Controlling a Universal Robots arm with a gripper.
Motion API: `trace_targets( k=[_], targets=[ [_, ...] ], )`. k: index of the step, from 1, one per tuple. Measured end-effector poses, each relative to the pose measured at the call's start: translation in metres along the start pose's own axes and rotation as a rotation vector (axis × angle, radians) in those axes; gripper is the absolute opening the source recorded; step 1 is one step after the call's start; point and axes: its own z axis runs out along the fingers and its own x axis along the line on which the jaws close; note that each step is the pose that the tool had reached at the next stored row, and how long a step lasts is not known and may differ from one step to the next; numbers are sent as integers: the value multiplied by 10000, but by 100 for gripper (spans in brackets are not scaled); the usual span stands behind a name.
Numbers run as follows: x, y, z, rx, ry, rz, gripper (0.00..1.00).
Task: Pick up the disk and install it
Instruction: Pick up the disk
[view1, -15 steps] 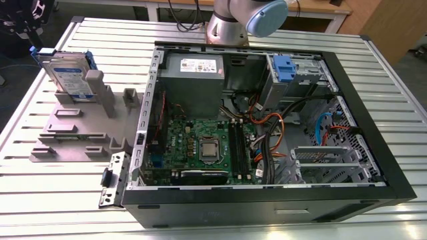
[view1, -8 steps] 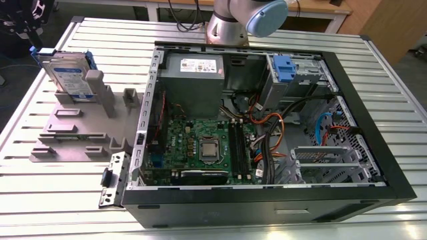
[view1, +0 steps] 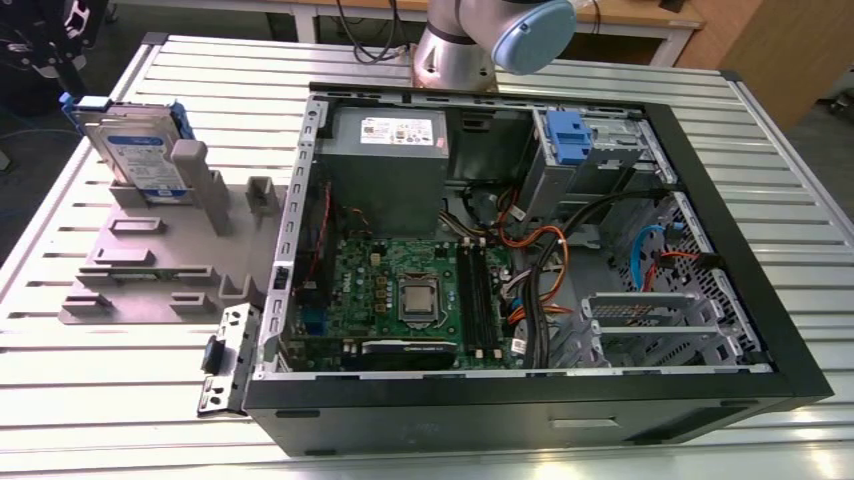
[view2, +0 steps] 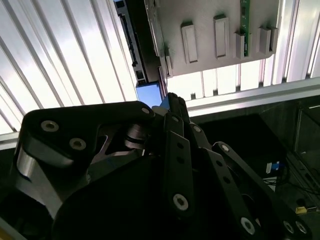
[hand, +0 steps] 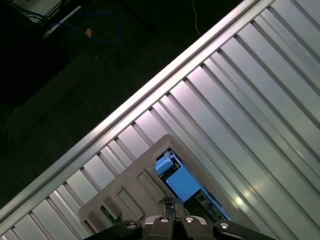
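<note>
The disk (view1: 140, 150), silver-grey with a white-and-blue label and a bright blue bracket, stands on edge in a slot of the grey holder (view1: 147, 260) at the exterior view's left. My black gripper (view1: 54, 72) hangs just above and beyond the disk's top corner, apart from it. In the first wrist view the gripper (hand: 172, 204) has its fingertips pressed together with nothing between them, and the disk's blue bracket (hand: 179, 182) lies just past the tips. In the second wrist view the gripper (view2: 172, 99) points at the same blue bracket (view2: 149, 95).
An open black computer case (view1: 534, 400) lies on the ribbed metal table (view1: 801, 200), with a motherboard (view1: 400, 290), cables and a drive bay with a blue tab (view1: 567, 135) inside. The arm's base (view1: 494, 40) stands behind the case.
</note>
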Motion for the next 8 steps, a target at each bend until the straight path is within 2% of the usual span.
trace_targets(
  k=[6, 8],
  targets=[
    [0, 0, 2, 188, -168, -10, 11],
    [0, 0, 3, 214, -192, -10, 11]
  ],
)
